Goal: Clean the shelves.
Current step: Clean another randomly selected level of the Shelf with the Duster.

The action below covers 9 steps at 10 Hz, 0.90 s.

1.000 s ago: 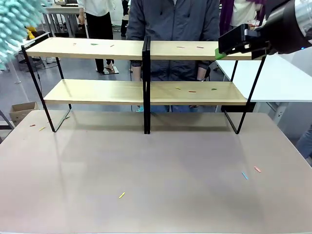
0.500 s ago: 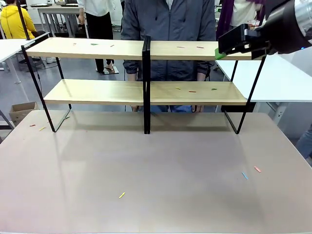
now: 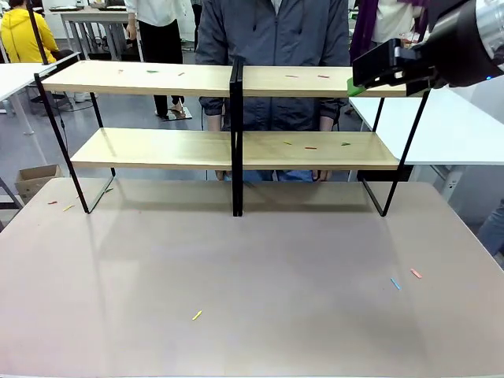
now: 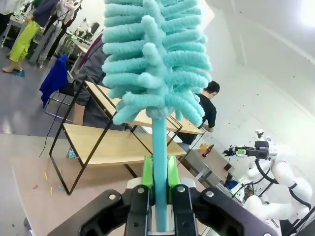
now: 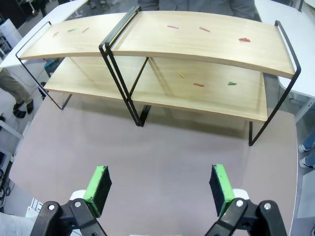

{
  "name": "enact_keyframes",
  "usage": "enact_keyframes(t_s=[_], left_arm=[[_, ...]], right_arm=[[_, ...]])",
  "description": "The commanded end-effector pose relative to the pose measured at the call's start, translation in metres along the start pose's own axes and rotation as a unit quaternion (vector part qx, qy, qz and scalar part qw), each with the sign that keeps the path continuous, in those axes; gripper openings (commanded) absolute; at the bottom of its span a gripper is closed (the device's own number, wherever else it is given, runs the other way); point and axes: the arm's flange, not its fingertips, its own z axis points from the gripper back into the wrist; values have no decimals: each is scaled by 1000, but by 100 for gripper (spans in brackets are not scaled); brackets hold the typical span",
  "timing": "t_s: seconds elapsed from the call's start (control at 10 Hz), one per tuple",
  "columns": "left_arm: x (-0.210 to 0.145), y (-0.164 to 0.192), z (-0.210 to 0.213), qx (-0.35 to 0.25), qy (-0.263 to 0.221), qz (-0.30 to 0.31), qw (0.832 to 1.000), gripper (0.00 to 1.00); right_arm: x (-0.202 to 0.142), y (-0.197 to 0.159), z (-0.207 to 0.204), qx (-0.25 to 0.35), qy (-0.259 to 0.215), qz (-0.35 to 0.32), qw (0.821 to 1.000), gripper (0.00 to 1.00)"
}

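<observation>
The shelves (image 3: pixel 236 150) stand at the table's far side: two light-wood tiers in a black frame with a central upright. Small coloured scraps (image 3: pixel 311 146) lie on both tiers. The shelves (image 5: pixel 197 42) also lie below and ahead in the right wrist view. My right gripper (image 3: pixel 356 85) hovers at the top tier's right end, and in its own view it (image 5: pixel 159 189) stands open and empty above the tabletop. My left gripper (image 4: pixel 159 172) is shut on the handle of a teal fluffy duster (image 4: pixel 155 59), held upright, with the shelves (image 4: pixel 113 142) beyond it.
A person in a grey jacket (image 3: pixel 276 39) stands right behind the shelves, hands near the lower tier's far edge. A few scraps (image 3: pixel 197 315) lie on the beige tabletop (image 3: pixel 252 268), some at the right (image 3: pixel 415 273). White tables flank the scene.
The teal duster that showed at the front view's top left a second ago has left that picture. The right arm has not moved.
</observation>
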Motion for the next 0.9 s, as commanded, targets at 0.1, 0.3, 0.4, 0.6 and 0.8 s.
enact_keyframes(t_s=[0.1, 0.3, 0.4, 0.6, 0.8], left_arm=[[-3, -4, 0, -5, -1, -7, 1000, 13], [-3, -4, 0, -5, -1, -7, 1000, 13], [-3, -4, 0, -5, -1, -7, 1000, 13], [-11, -21, -22, -28, 69, -16, 997, 13], [-45, -56, -78, -20, 217, -47, 975, 13]], right_arm=[[0, 0, -1, 1, -1, -1, 1000, 100], [0, 0, -1, 1, -1, -1, 1000, 100], [0, 0, -1, 1, -1, -1, 1000, 100], [0, 0, -1, 1, -1, -1, 1000, 100], [0, 0, -1, 1, -1, -1, 1000, 100]])
